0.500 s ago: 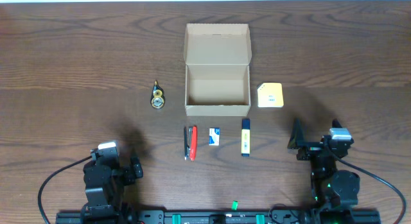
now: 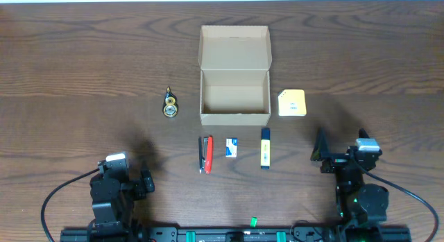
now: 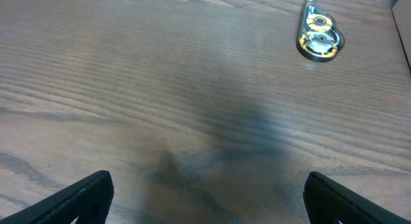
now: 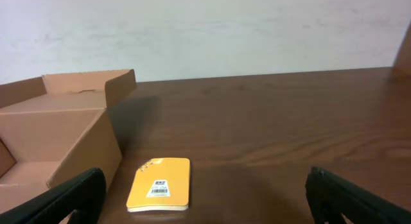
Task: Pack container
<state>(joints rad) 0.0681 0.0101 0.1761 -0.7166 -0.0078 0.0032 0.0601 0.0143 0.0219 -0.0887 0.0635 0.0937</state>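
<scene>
The tan cardboard container (image 2: 234, 96) stands open and empty at the table's middle, its flap lid laid back; it also shows in the right wrist view (image 4: 58, 147). Around it lie a tape dispenser (image 2: 170, 104) on its left, a yellow sticky-note pad (image 2: 291, 102) on its right, and in front a red stapler (image 2: 206, 154), a small blue-and-white box (image 2: 232, 147) and a yellow highlighter (image 2: 265, 148). My left gripper (image 3: 205, 198) is open and empty near the front left edge. My right gripper (image 4: 205, 198) is open and empty, the pad (image 4: 160, 184) ahead of it.
The tape dispenser (image 3: 319, 36) lies far ahead of the left gripper over bare wood. A white wall runs behind the table's far edge (image 4: 257, 74). Cables loop from both arm bases at the front edge.
</scene>
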